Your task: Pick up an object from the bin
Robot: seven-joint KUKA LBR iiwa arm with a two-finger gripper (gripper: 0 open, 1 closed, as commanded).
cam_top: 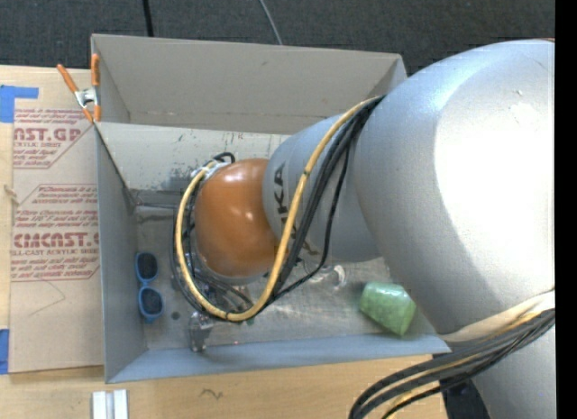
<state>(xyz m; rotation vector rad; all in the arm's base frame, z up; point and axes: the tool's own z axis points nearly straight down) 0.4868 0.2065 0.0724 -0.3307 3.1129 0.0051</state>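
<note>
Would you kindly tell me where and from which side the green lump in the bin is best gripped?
Probably across its narrow middle, coming straight down from above. The green lump is a rounded oblong lying flat on the floor of the bin. It lies close to the front wall, so a sideways approach looks blocked.

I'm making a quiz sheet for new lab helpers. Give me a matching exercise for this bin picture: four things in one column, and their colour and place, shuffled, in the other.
Column one
1. sunglasses
2. spongy lump
3. wrist cover
4. cable loop

Column two
A. green, on the floor, front right
B. orange, on the arm, mid-picture
C. blue, by the left wall of the bin
D. yellow, curving around the dome

Pairs: 1-C, 2-A, 3-B, 4-D
</note>
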